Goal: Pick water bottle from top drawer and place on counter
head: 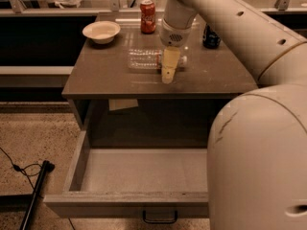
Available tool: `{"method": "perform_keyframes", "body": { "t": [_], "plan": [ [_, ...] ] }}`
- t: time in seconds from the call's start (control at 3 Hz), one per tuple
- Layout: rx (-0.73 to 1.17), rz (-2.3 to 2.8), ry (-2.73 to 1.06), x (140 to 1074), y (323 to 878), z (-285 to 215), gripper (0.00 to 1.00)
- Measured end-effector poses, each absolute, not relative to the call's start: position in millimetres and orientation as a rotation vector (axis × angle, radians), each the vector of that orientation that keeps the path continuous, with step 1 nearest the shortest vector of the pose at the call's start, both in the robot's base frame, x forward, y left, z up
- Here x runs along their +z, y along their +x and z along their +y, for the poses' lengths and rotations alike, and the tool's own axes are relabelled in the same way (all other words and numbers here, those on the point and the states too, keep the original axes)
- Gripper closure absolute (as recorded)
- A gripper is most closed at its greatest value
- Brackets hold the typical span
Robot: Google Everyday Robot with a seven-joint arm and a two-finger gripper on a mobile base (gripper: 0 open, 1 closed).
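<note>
The water bottle (144, 60) lies on its side on the counter (103, 78), label end under my gripper and pale cap pointing right. My gripper (168, 67) reaches down from above over the bottle's neck end. Its near finger (167, 71) stands in front of the bottle with its tip a little clear of the bottle's near side, so the jaws look open. The far finger is hidden. The top drawer (139, 169) is pulled out below the counter with nothing on its floor. Its dark handle (159, 218) shows at the front.
A red soda can (147, 9) and a white bowl (101, 31) stand at the counter's back left, and a dark blue can (211, 36) at the back right. My arm's bulky body (261, 166) covers the drawer's right side. A black pole and cable (33, 188) lie on the floor at left.
</note>
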State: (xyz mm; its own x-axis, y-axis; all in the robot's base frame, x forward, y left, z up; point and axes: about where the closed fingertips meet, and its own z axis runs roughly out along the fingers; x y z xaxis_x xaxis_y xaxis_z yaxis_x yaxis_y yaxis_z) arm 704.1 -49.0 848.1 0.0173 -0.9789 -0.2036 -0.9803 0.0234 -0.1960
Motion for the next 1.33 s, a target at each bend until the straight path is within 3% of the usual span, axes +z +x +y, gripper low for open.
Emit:
{"method": "perform_keyframes", "body": {
  "t": [1.33],
  "plan": [
    [-0.026,1.993,-1.929,906.8,691.7,-77.9,0.0]
  ]
}}
